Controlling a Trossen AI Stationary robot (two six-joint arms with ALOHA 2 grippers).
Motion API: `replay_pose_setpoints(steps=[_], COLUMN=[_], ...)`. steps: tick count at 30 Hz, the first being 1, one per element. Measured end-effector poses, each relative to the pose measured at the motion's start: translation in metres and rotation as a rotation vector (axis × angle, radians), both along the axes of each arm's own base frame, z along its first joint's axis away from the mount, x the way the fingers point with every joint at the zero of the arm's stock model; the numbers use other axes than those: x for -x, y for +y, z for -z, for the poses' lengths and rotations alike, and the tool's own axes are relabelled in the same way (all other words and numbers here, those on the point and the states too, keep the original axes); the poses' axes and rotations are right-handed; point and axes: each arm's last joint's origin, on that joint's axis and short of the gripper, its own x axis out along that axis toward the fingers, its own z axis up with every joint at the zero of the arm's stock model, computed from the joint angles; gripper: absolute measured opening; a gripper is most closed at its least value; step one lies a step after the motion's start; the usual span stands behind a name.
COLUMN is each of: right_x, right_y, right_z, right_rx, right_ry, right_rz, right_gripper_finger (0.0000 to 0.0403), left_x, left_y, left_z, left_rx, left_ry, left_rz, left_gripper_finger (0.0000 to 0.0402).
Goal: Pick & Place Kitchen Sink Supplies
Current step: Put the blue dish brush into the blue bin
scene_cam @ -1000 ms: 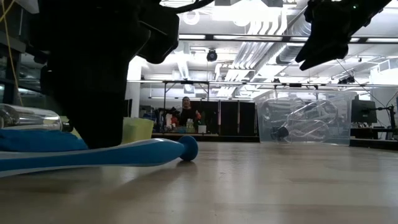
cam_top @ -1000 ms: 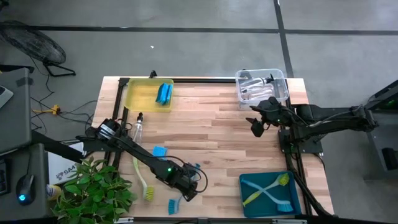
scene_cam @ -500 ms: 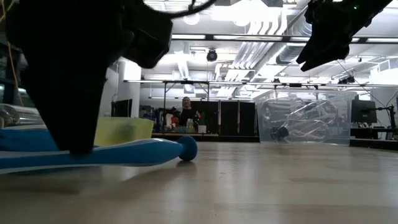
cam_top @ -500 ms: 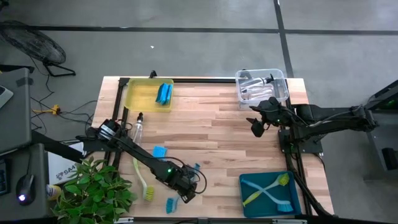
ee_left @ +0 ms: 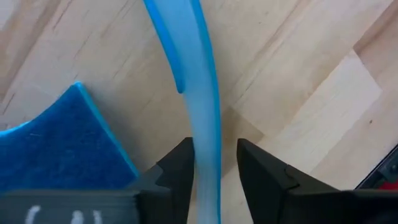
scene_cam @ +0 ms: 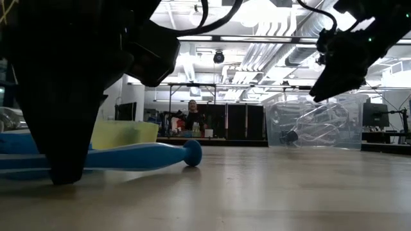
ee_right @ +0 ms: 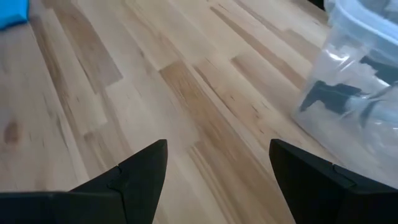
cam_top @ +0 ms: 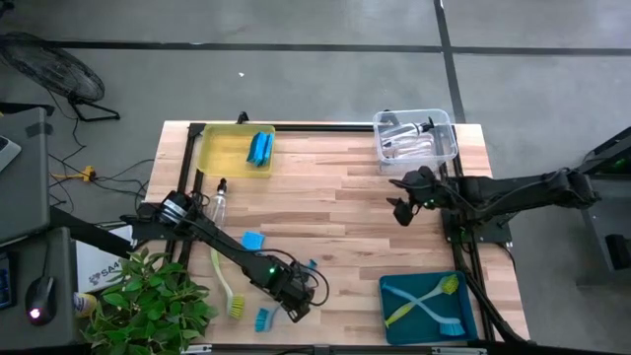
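Note:
A blue dish brush lies flat on the table near its front edge, head (cam_top: 262, 318) toward the left and its handle (ee_left: 205, 118) running between the fingers of my left gripper (cam_top: 292, 299). That gripper points steeply down with its tips at the table (scene_cam: 64, 176). Its fingers are slightly apart and straddle the handle. My right gripper (cam_top: 399, 209) hangs open in the air at the table's right, near the clear bin, holding nothing (ee_right: 217, 152). A blue sponge (cam_top: 253, 240), a clear bottle (cam_top: 219, 202) and a yellow-green brush (cam_top: 225, 286) lie at the left. My left gripper comes from above, pointing down, with one finger on each side of the brush handle's middle stretch (ee_left: 205, 162), fingers across the handle. One finger (ee_left: 181, 165) lies against the handle's side; a strip of wood shows between the handle and the other finger (ee_left: 249, 165). The brush rests on the table.
A yellow bin (cam_top: 235, 150) at the far left holds a blue sponge. The clear bin (cam_top: 414, 138) at the far right holds bottles. A teal bin (cam_top: 426, 304) at the near right holds two brushes. A leafy plant (cam_top: 148, 301) stands off the table's left front corner.
My left gripper has come down over the blue brush's handle until its tips reach the table. The brush's head has slid a little toward the table's left edge. My right gripper has dropped lower over the table's right side, still open.

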Motion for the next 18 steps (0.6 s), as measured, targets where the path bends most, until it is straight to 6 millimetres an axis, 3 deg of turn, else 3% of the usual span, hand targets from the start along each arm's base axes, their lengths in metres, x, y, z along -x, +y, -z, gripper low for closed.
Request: replay_pose_setpoints(steps=[7,18], right_x=[-0.005,-0.012], right_y=[0.001,0.015], right_z=[0.0,-0.009], right_rx=[0.009,0.017], right_ry=[-0.084,-0.182], right_rz=[-0.012,-0.109], right_gripper_finger=[0.0275,0.0275], left_x=[0.001,0.002], left_y=[0.001,0.001], left_z=[0.001,-0.001], left_rx=[-0.014,-0.027], left_ry=[0.014,-0.005], left_rz=[-0.002,0.039], left_gripper_finger=[0.0039,0.0037])
